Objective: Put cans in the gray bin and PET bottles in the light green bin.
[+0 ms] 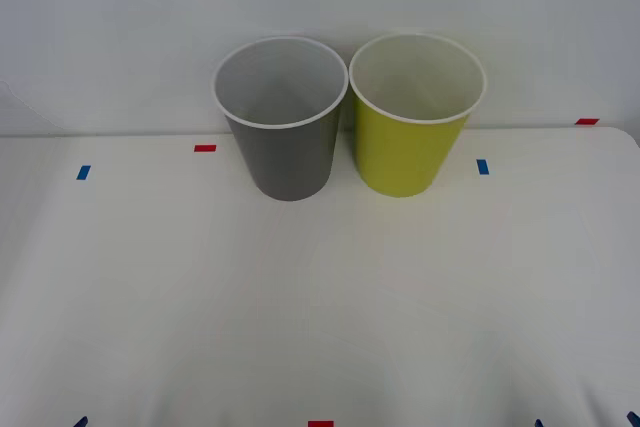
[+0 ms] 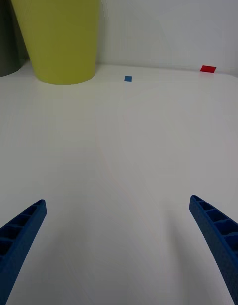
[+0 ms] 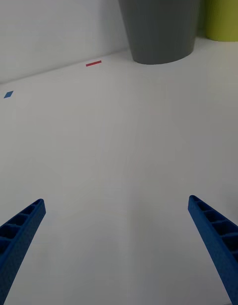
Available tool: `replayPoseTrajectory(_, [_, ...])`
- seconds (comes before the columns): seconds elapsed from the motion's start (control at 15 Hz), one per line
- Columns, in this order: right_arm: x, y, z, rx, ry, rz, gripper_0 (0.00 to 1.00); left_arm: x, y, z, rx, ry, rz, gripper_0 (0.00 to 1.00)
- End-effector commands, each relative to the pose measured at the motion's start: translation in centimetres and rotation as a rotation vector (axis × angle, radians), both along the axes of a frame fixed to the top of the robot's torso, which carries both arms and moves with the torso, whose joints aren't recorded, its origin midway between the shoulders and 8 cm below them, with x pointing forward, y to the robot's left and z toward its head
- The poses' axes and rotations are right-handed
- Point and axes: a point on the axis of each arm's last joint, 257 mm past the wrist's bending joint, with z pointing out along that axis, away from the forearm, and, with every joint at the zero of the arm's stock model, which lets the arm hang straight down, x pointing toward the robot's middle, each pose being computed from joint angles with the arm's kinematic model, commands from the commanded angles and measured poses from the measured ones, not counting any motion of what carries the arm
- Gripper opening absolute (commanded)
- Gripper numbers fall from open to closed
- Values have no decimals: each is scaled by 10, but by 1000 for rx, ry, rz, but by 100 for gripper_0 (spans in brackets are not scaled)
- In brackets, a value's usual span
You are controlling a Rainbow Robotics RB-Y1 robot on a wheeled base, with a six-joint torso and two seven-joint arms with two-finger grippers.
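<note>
Two upright bins, the gray bin (image 1: 285, 137) and the light green bin (image 1: 412, 127), stand almost rim to rim at the far middle of the white table (image 1: 320, 307), against the wall. Open tabletop stretches before and beside them.

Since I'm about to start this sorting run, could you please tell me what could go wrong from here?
1. The gray bin and the light green bin stand rim to rim, so a drop aimed at one could likely land in the other.
2. Both are tall and tapered to a narrow base; a nudge from an arm might tip them.
3. The left claw and right claw are open above bare table, with no can or bottle there to grasp.
</note>
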Motion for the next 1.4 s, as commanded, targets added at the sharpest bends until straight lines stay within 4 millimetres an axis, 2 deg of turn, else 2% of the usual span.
replayPoseTrajectory(0.07, [0, 0, 0, 0, 0, 0, 100, 0, 0, 0, 0, 0, 0, 100])
replayPoseTrajectory(1.4, [0, 0, 0, 0, 0, 0, 100, 0, 0, 0, 0, 0, 0, 100])
